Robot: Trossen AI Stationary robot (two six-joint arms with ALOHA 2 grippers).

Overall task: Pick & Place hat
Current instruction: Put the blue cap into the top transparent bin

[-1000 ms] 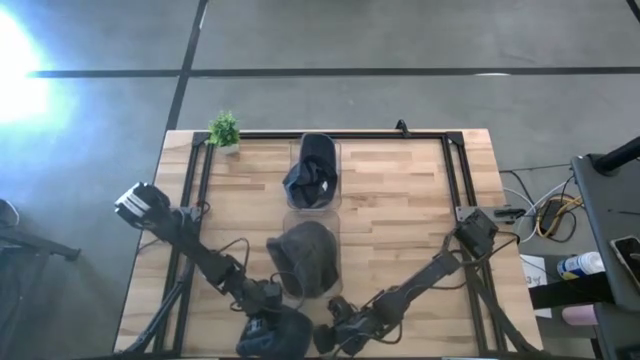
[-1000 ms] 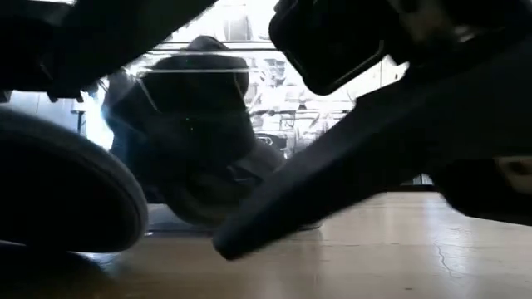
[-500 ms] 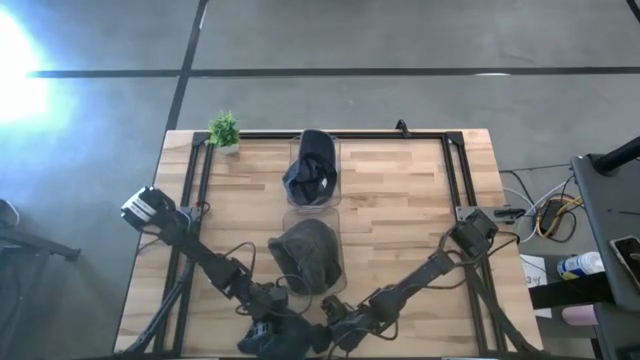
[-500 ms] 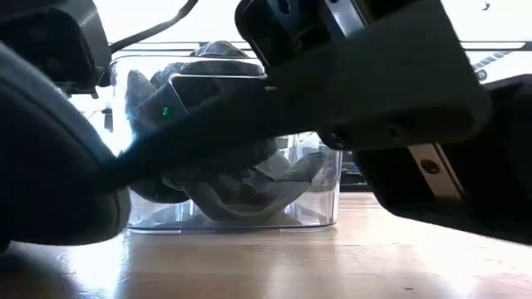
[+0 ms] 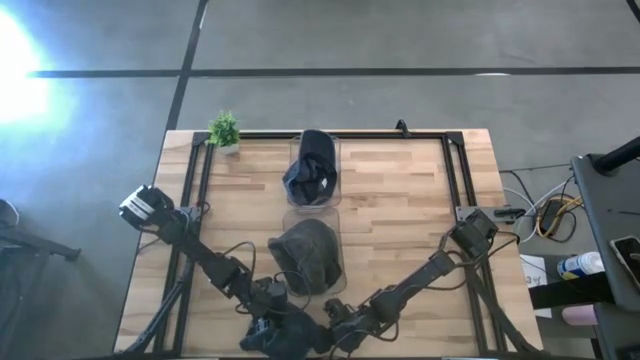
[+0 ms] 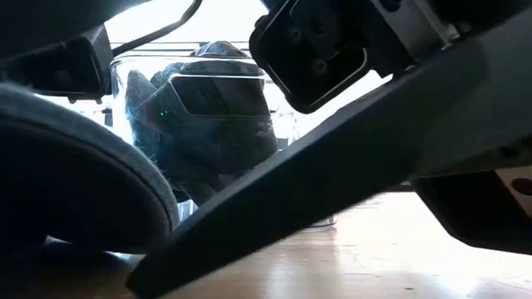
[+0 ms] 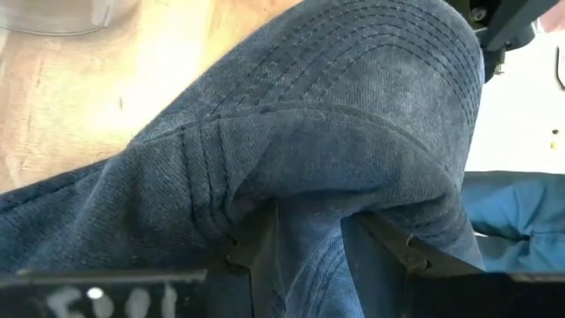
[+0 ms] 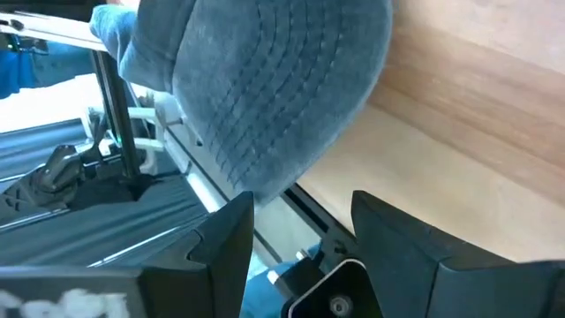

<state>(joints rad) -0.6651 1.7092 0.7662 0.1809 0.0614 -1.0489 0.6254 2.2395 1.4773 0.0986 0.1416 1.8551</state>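
A blue denim hat (image 5: 290,338) sits at the table's near edge, between both grippers. Its stitched brim shows in the low view (image 6: 75,199) and fills the left wrist view (image 7: 335,106). My left gripper (image 5: 268,325) (image 7: 309,225) is shut on it. My right gripper (image 5: 335,325) (image 8: 305,212) is open just to the hat's right, pointing at the brim (image 8: 274,79); its fingers touch nothing. A grey hat (image 5: 308,258) lies in a clear box mid-table, also seen in the low view (image 6: 216,124). My left gripper pinches a raised fold of the hat's denim (image 7: 309,256) between its two fingers (image 7: 256,252), where the crown meets the stitched brim. The fingers come slanting from the table's left. The hat spreads out beyond them; whether it rests on the table I cannot tell.
A second clear box (image 5: 312,170) holding a dark cap stands behind the first, toward the far edge. A small green plant (image 5: 224,130) sits at the far left corner. Black frame rails (image 5: 455,170) run along the table's sides. Bare wood lies left and right of the boxes.
In the low view the hat in my left gripper still fills the lower left with its brim. My right arm has shifted across that view. From above both grippers stay at the near edge.
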